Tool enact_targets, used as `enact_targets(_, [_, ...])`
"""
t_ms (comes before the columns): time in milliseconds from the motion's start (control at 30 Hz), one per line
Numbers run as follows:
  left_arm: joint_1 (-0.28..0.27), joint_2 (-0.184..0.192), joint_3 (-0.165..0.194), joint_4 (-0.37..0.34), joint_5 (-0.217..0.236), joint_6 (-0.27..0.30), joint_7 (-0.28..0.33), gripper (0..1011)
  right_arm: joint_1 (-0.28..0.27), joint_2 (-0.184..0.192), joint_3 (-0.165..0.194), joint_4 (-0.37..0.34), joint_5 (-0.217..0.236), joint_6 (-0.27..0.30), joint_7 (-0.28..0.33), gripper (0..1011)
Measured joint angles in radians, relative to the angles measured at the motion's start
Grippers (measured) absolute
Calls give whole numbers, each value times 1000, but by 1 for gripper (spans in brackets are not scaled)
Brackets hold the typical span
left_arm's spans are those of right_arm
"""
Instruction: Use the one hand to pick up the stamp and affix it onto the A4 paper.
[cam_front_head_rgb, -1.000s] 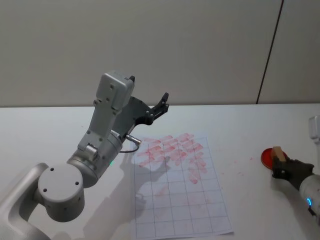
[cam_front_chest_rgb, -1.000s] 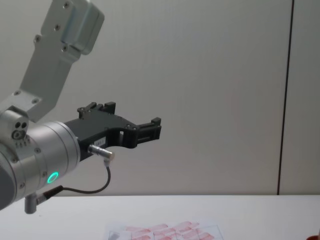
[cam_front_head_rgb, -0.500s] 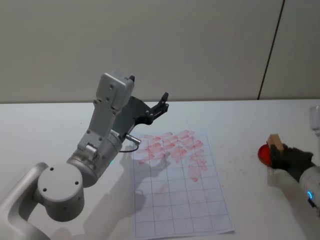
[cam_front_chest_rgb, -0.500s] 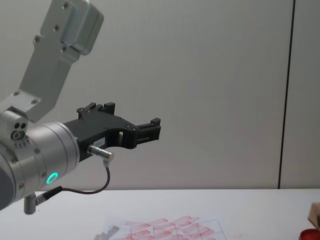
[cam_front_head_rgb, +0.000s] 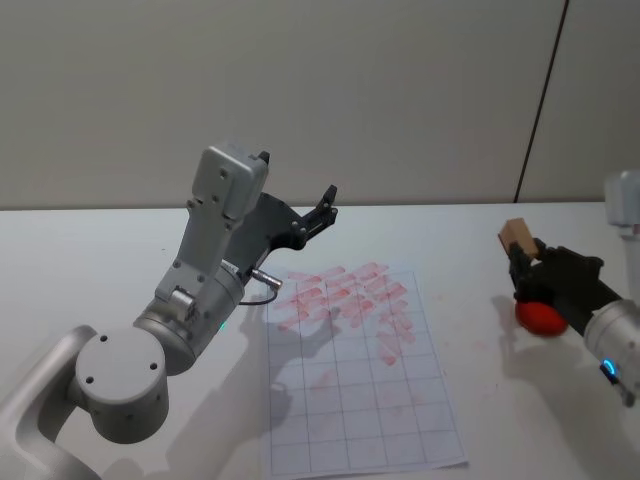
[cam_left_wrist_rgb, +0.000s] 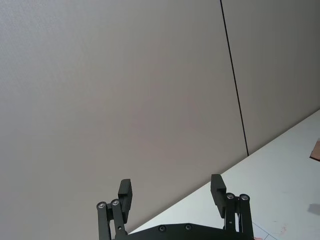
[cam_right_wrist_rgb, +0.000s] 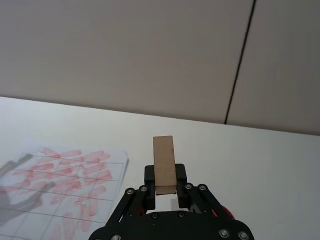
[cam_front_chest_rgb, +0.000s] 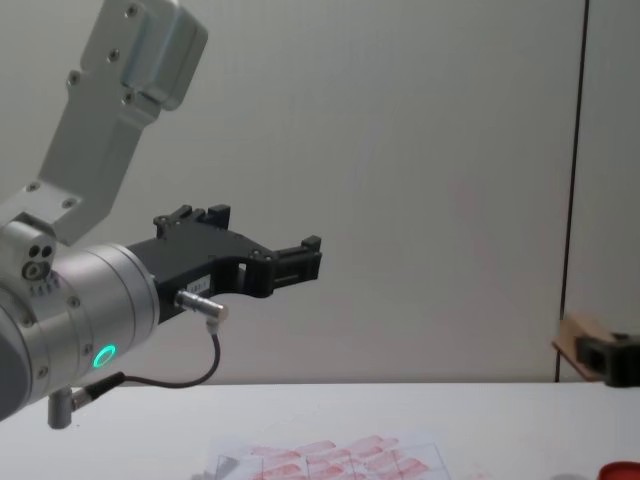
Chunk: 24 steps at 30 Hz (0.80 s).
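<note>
the right gripper (cam_front_head_rgb: 522, 262) clamps the small block-shaped stamp (cam_front_head_rgb: 516, 235) of smooth tan wood in the air, right of the white gridded a4 paper (cam_front_head_rgb: 360, 400) with smudgy pinkish-red prints, by a round red pad (cam_front_head_rgb: 541, 319). its long axis follows the fingers, free end tilted up toward the paper. the left gripper (cam_front_head_rgb: 325, 205) hangs raised, fingers spread.

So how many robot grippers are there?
2. The left gripper hangs open, raised near the A4 paper's far left corner; the right gripper, off to its right, holds the stamp.
</note>
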Motion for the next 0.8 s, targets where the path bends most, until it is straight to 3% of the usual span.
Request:
enact_targets(367, [0,0,0,0,0,0,0,1001,2,-24,-52,-24,-46,34,120,222])
enact_targets(800, [0,0,0,0,0,0,0,1001,15,-66,-122,41,-117,96,225,222])
